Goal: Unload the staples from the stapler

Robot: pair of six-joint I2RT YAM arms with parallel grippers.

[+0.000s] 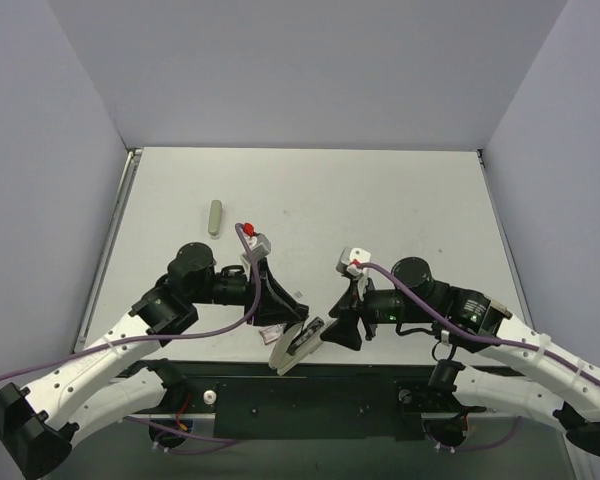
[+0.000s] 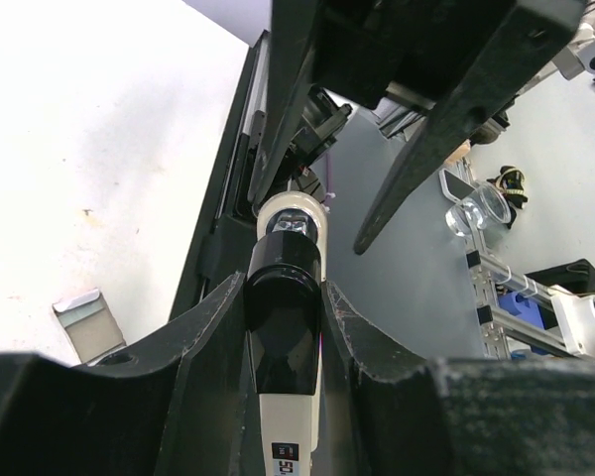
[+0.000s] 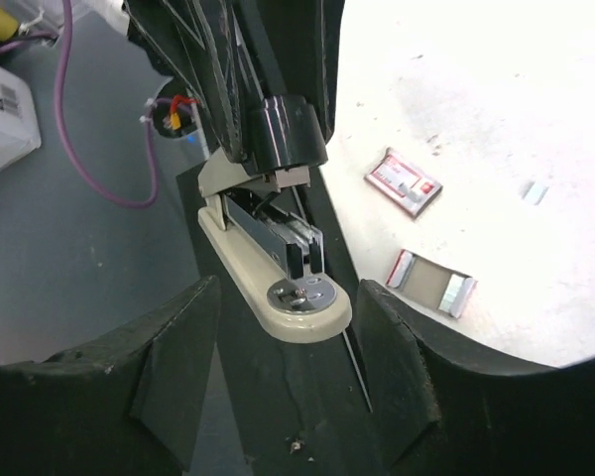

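My left gripper is shut on the stapler, pinching its black front cap; the beige body runs down between the fingers. In the top view the stapler is held tilted over the table's near edge by the left gripper. My right gripper is open, with one finger on each side of the stapler's beige front end and neither touching it. The metal magazine stands slightly lifted off the base. I cannot tell whether staples lie inside it. In the top view the right gripper is just right of the stapler.
A red-and-white box and a small open grey tray lie on the white table near its front edge; a short staple strip lies farther back. A grey-green bar rests at the table's left middle. The black base plate is below the stapler.
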